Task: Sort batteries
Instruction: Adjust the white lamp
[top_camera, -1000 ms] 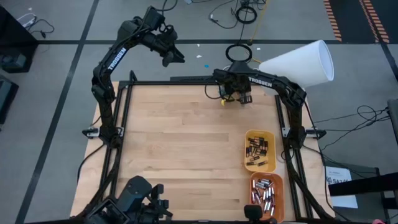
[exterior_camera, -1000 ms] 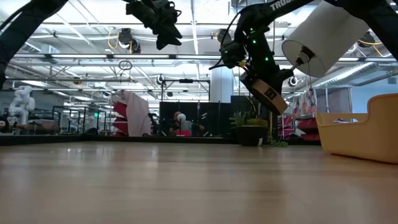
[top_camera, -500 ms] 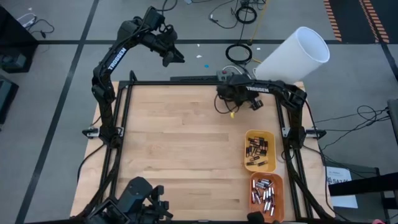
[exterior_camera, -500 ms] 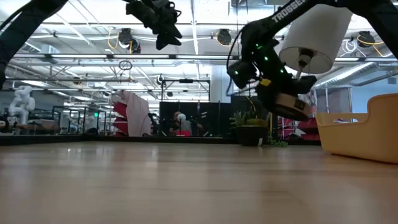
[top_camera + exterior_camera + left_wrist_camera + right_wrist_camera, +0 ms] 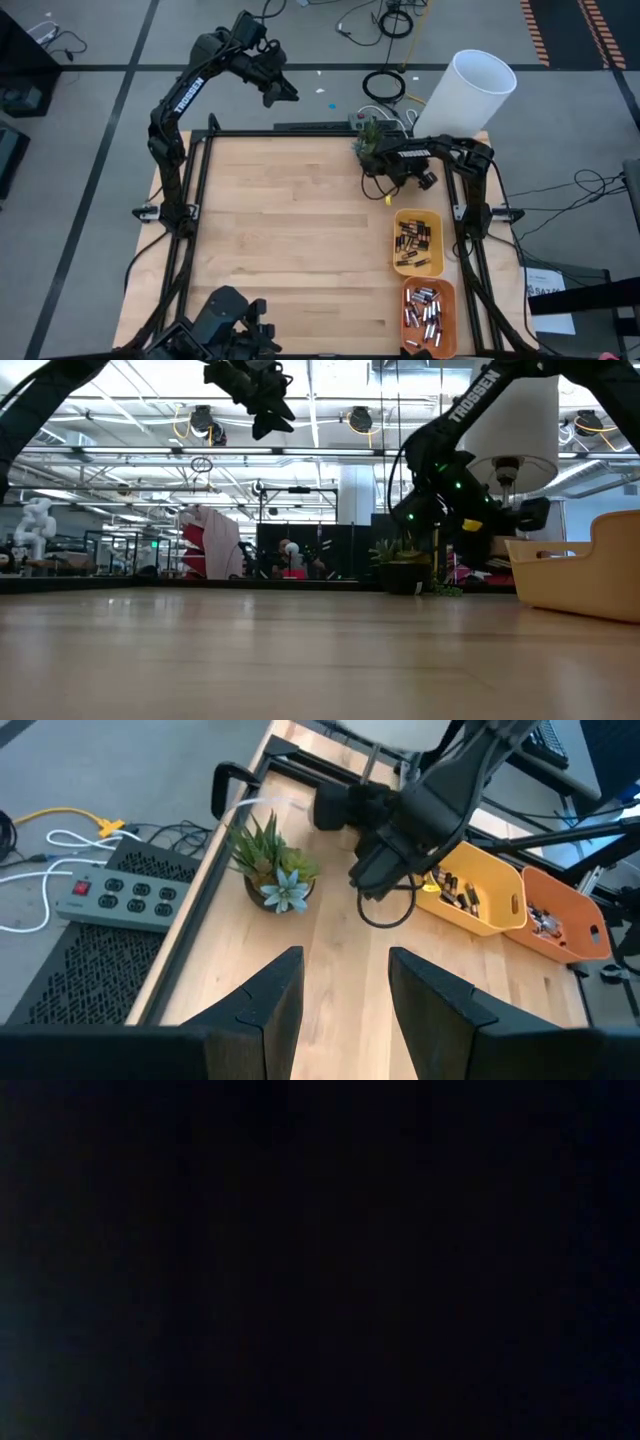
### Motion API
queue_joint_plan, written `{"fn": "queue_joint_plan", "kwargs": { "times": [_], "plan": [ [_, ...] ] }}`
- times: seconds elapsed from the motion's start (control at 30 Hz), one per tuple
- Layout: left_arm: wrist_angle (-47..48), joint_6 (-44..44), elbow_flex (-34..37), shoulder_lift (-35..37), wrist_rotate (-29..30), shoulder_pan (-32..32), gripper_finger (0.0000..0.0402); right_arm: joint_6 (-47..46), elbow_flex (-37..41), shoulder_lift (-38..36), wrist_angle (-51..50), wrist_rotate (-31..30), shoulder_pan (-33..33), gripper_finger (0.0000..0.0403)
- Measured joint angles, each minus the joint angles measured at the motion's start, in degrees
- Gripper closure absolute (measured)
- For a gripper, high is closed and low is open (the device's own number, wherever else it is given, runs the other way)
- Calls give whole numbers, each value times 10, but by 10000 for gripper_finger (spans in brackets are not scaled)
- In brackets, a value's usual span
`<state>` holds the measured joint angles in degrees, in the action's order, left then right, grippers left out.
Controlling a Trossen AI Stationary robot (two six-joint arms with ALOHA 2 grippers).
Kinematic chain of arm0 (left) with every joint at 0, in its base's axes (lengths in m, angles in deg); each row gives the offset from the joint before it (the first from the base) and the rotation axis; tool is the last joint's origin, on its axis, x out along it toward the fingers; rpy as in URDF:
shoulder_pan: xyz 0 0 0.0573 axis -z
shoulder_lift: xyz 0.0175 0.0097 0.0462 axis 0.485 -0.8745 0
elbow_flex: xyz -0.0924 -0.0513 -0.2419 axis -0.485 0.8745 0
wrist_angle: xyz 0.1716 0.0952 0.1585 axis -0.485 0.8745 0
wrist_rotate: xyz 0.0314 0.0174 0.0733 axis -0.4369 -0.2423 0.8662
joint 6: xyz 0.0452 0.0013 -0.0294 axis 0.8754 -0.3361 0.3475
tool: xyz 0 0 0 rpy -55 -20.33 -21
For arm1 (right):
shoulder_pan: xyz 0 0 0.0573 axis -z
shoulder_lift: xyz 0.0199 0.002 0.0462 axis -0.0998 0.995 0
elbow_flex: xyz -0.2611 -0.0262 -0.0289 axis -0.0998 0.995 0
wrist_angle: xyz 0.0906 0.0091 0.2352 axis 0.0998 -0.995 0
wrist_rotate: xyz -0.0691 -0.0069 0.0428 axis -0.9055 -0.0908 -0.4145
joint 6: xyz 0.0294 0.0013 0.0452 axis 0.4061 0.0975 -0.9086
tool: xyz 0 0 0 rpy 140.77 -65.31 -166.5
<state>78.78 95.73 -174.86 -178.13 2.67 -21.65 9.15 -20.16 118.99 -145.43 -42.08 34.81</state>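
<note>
Dark batteries (image 5: 417, 243) lie in the yellow tray (image 5: 400, 262), and silvery batteries (image 5: 424, 315) lie in the orange tray (image 5: 447, 300). Both trays stand at the table's right edge. My right gripper (image 5: 388, 192) hangs low over the far right of the table, just beyond the yellow tray and beside the small plant. The left wrist view shows it as a dark shape (image 5: 366, 880) with nothing visible in it. The right wrist view is black. My left gripper (image 5: 345, 1010) stands open, high beyond the table's far left corner (image 5: 285, 95).
A small potted plant (image 5: 368, 135) stands at the far edge. A large white bucket-like cylinder (image 5: 470, 95) rises behind the right arm's elbow, mouth up. A power strip (image 5: 120, 895) and cables lie on the floor past the far edge. Bare wood fills the table's middle and left (image 5: 280, 240).
My right gripper has come down and moved toward the table's right and near edges, closer to the yellow tray, rolling as it went. The white cylinder by its elbow has swung from lying on its side to nearly upright.
</note>
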Motion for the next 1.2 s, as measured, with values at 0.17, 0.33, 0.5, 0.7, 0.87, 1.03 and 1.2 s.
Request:
{"fn": "queue_joint_plan", "kwargs": {
  "times": [0.17,0.33,0.5,0.7,0.87,1.03,1.2],
  "plan": [
    [-9,-14,0,0,0,3,245,46,31,0,58,1,0,391],
    [-20,-14,0,0,0,7,245,53,34,0,90,2,2,391],
    [-25,-14,0,0,0,14,245,47,34,0,94,11,2,391],
    [-11,-14,0,0,0,23,245,54,34,0,91,62,2,358],
    [-9,-14,0,0,1,24,245,49,34,0,91,78,2,344],
    [-10,-14,0,0,2,24,245,40,34,0,92,79,1,341],
    [-10,-14,0,0,2,24,245,11,34,0,94,78,0,340]
  ]
}}
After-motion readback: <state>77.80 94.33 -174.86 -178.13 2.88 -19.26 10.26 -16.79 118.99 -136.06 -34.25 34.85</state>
